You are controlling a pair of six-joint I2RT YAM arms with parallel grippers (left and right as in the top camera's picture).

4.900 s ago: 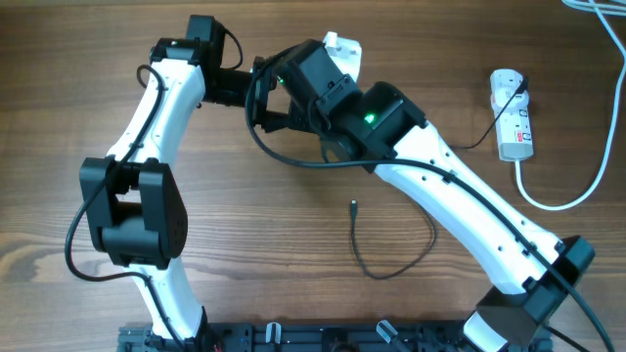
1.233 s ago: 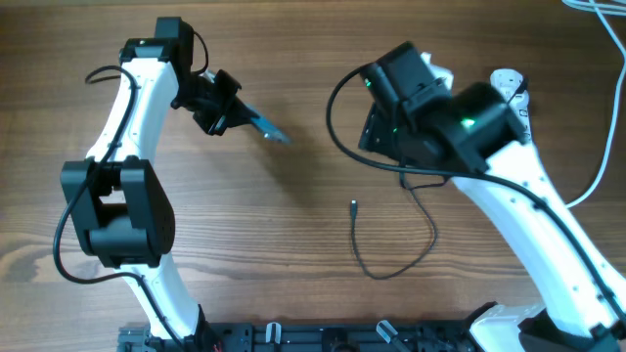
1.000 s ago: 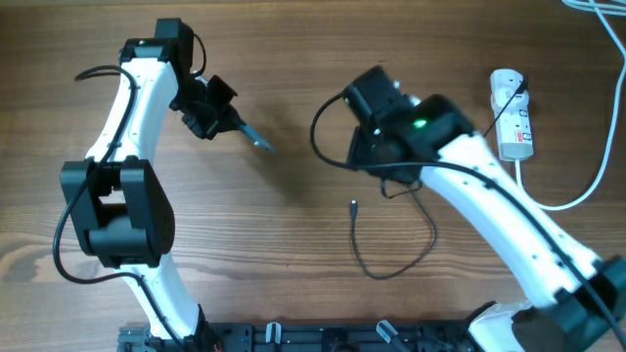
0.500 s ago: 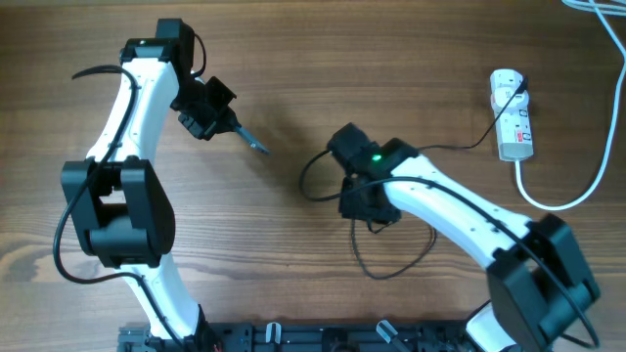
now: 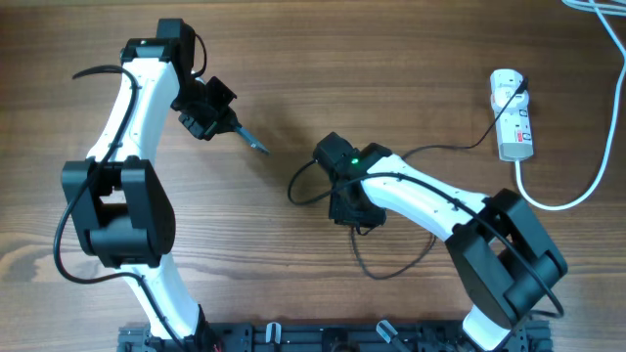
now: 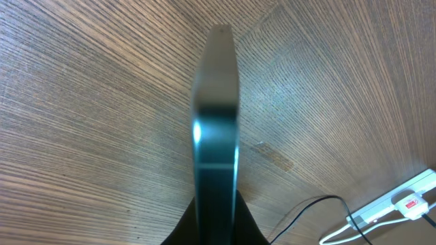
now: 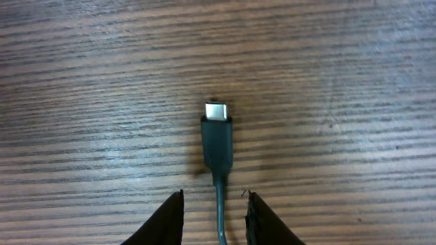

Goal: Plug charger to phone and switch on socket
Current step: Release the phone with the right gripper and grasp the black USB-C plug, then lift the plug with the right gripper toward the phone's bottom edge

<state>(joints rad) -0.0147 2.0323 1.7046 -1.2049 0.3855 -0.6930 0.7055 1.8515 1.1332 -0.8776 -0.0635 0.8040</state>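
Open counter [image 5: 293, 59] spreads left of centre; the charger [image 7: 218, 146] loop and right arm [image 5: 421, 196] crowd the middle.

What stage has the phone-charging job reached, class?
Done: the left pincer is shut on the phone, held up edge-on. In hand: the right pincer straddles the charger just behind its connector, not yet gripping. Left: plugging it into the phone and switching the socket on.
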